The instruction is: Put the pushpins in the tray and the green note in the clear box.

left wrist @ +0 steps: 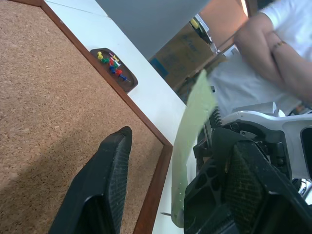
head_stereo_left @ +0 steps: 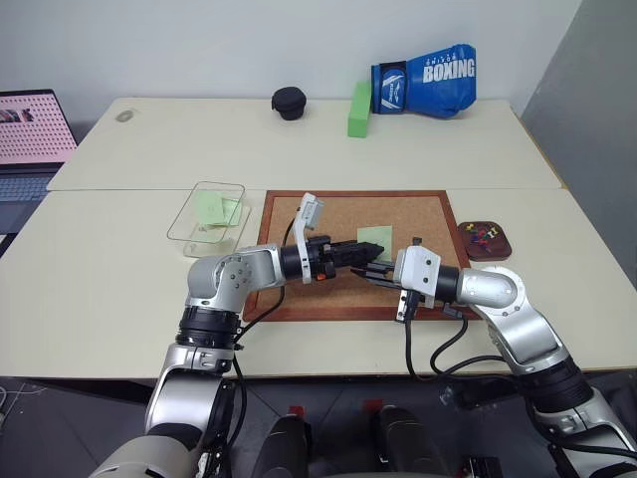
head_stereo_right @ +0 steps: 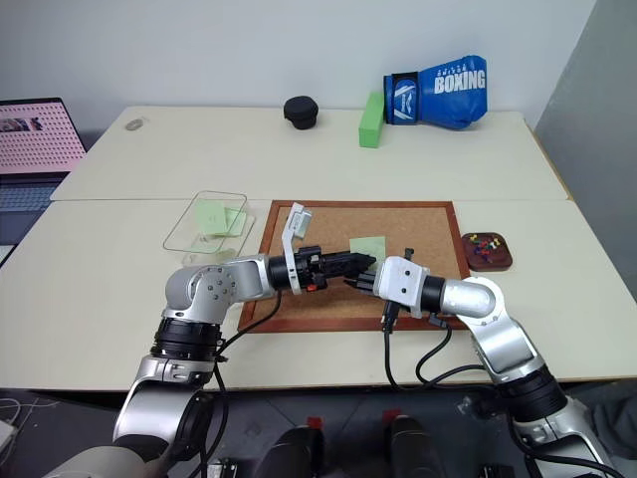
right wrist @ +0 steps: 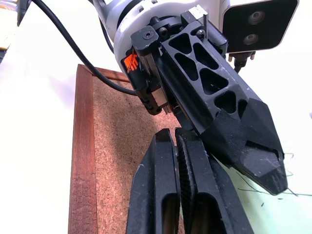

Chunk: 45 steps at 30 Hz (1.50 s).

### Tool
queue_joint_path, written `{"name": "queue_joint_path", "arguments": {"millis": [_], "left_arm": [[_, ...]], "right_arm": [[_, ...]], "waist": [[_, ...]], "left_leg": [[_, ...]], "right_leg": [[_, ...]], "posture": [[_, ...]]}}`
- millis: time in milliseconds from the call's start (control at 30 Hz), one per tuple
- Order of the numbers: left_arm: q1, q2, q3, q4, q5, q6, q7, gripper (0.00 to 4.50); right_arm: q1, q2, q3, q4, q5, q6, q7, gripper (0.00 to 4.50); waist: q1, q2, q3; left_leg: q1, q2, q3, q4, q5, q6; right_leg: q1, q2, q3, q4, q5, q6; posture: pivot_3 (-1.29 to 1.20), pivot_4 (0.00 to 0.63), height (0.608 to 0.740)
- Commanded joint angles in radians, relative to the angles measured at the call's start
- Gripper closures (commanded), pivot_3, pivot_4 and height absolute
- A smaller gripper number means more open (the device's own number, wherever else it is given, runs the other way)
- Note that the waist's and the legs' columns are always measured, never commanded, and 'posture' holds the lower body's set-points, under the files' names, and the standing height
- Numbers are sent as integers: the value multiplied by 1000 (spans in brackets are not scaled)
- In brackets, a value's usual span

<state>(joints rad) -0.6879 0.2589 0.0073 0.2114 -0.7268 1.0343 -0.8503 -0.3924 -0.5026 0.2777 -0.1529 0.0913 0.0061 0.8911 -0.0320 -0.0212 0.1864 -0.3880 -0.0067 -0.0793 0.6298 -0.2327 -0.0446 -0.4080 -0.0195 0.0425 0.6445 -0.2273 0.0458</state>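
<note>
Both tools meet over a wood-framed corkboard (head_stereo_left: 398,214) on the cream tabletop (head_stereo_left: 100,289): left tool (head_stereo_left: 370,252) spread beside a pale-green paper note (head_stereo_left: 375,237), right tool (right wrist: 178,195) pressed together. Coloured pushpins (head_stereo_left: 483,235) fill the brown wooden tray (head_stereo_left: 485,242) at 3 o'clock; at 10 o'clock, a clear plastic box (head_stereo_left: 206,217) holds green paper.

The blue boxing glove (head_stereo_left: 426,81) at the table's far edge reads "BOXING" in white letters.

Bright even room light, soft shadows, near pincer fingers (left wrist: 102,190) slightly blurred.
</note>
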Motion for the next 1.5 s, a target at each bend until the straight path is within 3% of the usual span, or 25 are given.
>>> {"name": "queue_joint_path", "arguments": {"millis": [33,533,900,1300,1500], "left_arm": [[-20,-14,8,0,3,-12,10,1789],[-15,-27,35,3,-6,-22,11,4461],[13,14,-34,-18,58,-81,-38,4461],[30,31,-65,-1,120,-162,-72,4461],[20,19,-64,-26,141,-215,-51,4461]], "right_arm": [[-15,-2,-6,-60,-2,-43,8,4500],[-3,-8,-3,-56,-5,-61,20,4500],[-20,-2,-30,-68,20,-22,6,4500],[-16,15,-144,-263,220,312,-69,4500],[-11,47,-283,-194,266,426,-215,4500]], "waist": [[0,0,0],[-1,0,0],[0,0,0],[1,0,0],[1,0,0]], "left_leg": [[0,0,0,0,0,0],[0,0,0,0,0,0],[0,0,0,0,0,0],[0,0,0,0,0,0],[0,0,0,0,0,0]], "right_leg": [[0,0,0,0,0,0],[0,0,0,0,0,0],[0,0,0,0,0,0],[0,0,0,0,0,0],[0,0,0,0,0,0]], "posture": [[0,150,740],[0,150,740],[0,150,740],[0,150,740],[0,150,740]]}}
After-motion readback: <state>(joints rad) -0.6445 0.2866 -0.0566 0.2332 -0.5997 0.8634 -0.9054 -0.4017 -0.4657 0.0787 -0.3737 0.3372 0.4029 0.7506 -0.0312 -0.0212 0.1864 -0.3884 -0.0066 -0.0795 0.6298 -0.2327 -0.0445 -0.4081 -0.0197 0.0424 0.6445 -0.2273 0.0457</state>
